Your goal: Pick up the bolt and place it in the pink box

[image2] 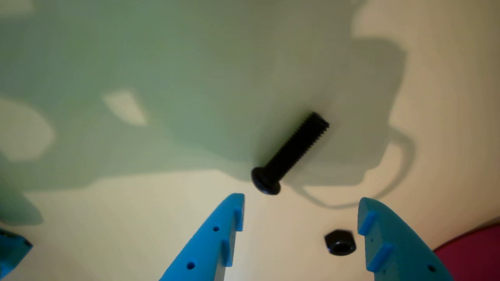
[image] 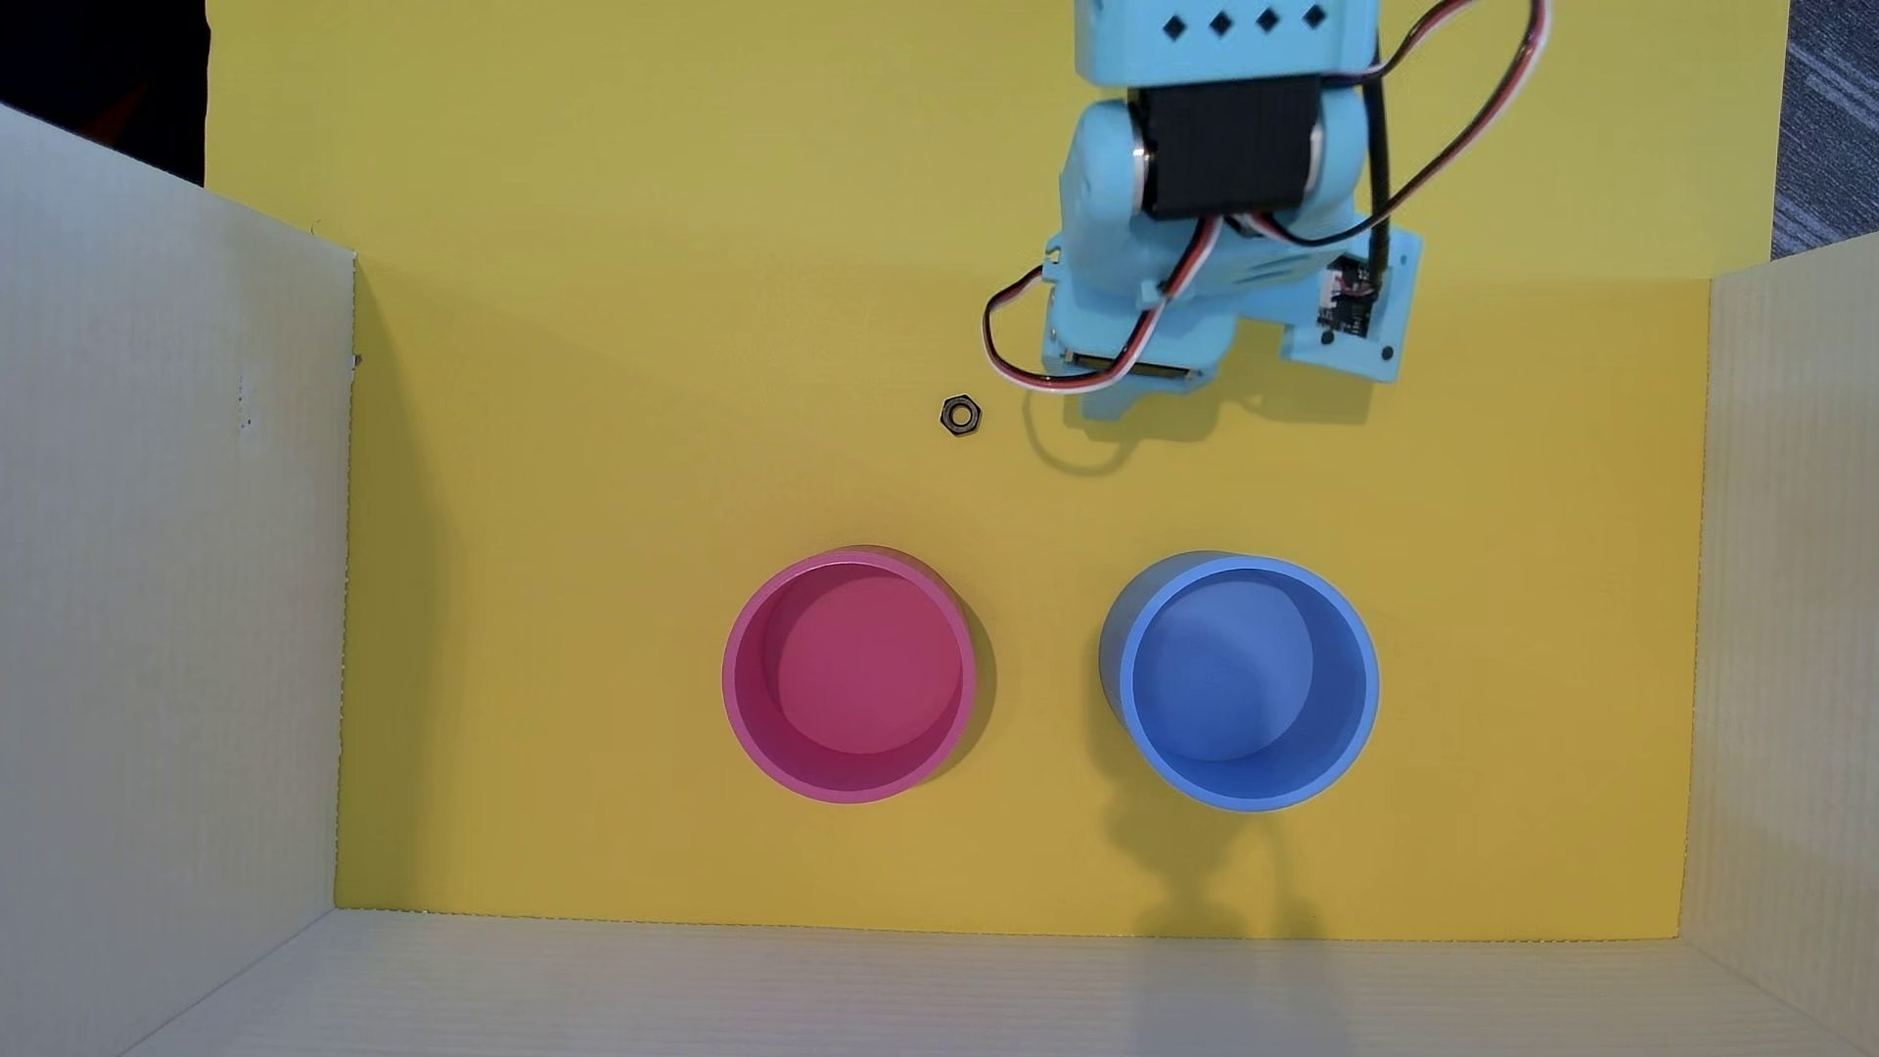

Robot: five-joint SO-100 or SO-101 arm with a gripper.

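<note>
Your end effector [image2: 300, 203] hangs open and empty in the wrist view, the bolt [image2: 291, 154] lying on the yellow counter [image: 610, 407] just beyond its fingertips, the nut [image2: 340, 242] between them, the pink box [image: 849, 676] well apart.

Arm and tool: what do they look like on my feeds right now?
The arm is light-blue plastic with a black servo block, diamond-shaped cutouts near the top, and looping red, white and black cables. A small circuit board sits on its side bracket. The tool has two blue tapered fingers with small holes and raised ribs.
</note>
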